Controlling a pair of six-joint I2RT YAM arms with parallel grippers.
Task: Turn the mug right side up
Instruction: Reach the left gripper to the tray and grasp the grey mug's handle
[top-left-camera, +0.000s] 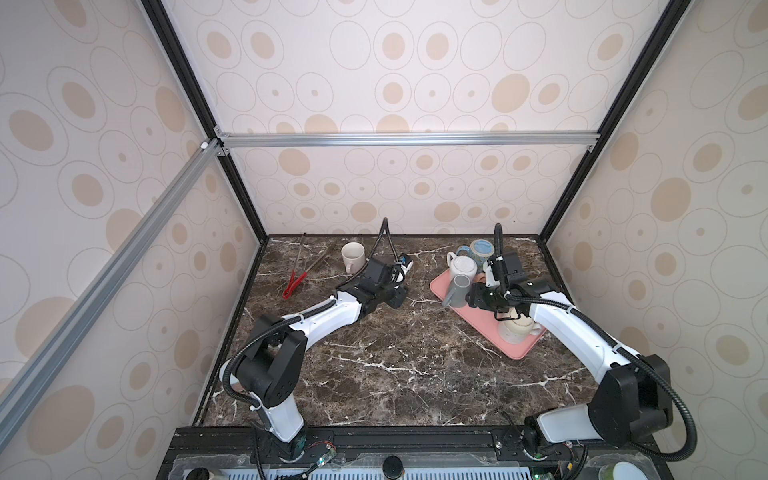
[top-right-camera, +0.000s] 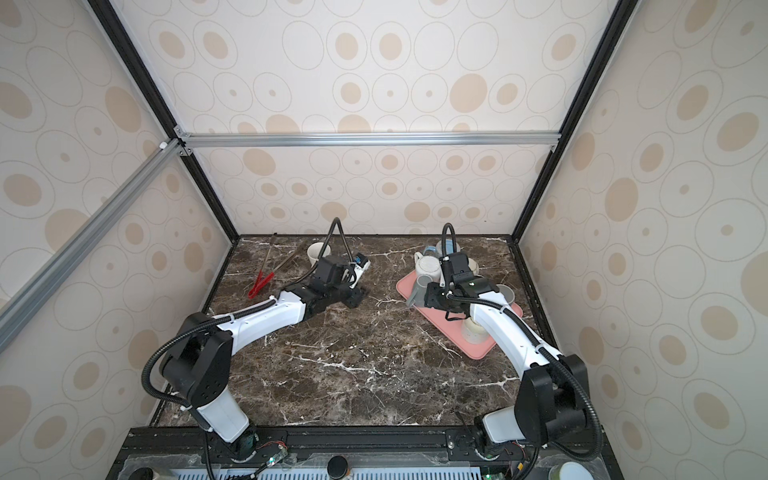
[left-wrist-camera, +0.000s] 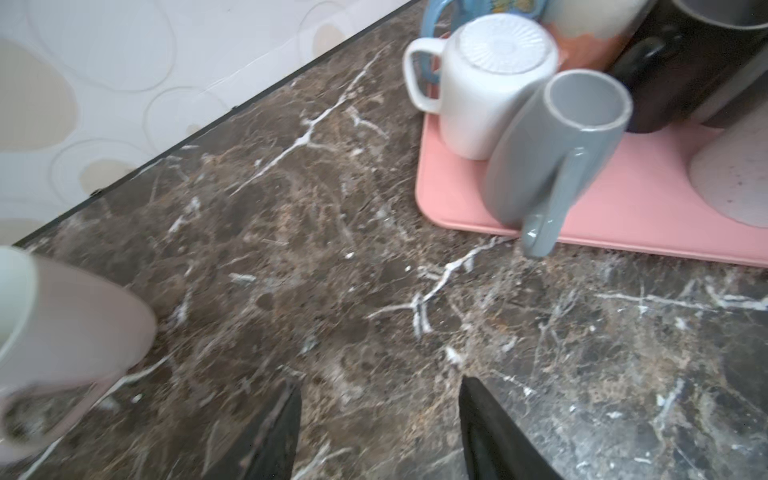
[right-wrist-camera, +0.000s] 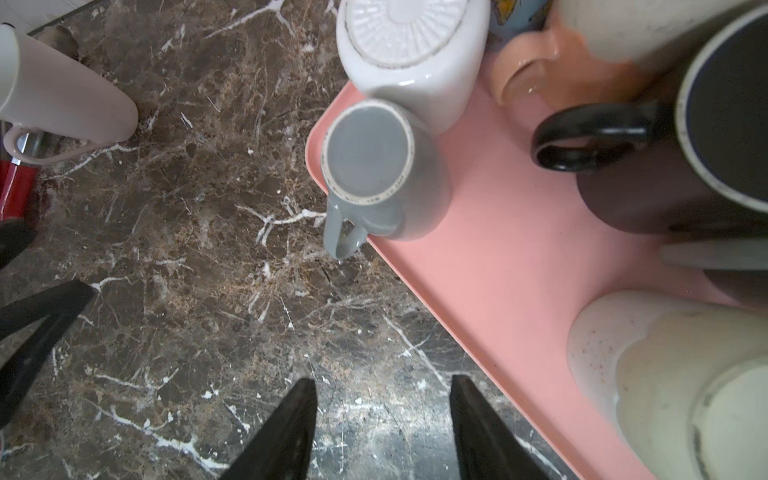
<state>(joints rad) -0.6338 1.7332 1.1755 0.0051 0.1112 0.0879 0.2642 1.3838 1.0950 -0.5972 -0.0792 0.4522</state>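
A dark marble tabletop fills the enclosure, with one robot arm reaching in from each side. At the right rear lies a pink tray, crowded with mugs standing mouth-down, as if left to drain.

The mug you most likely want is the grey mug. It stands base-up at the tray corner nearest the table's middle, just beside a white mug, possibly touching it. Its handle juts over the tray's edge, which leaves that side free to approach.

A cream mug already stands upright on bare marble at the left rear, near red-tipped tongs.

Your right gripper hovers over the marble just beside the tray, pointed toward the grey mug, jaws apart and empty, apparently lining up a grasp. Your left gripper hangs above bare table between the cream mug and the tray, jaws also apart, holding nothing.
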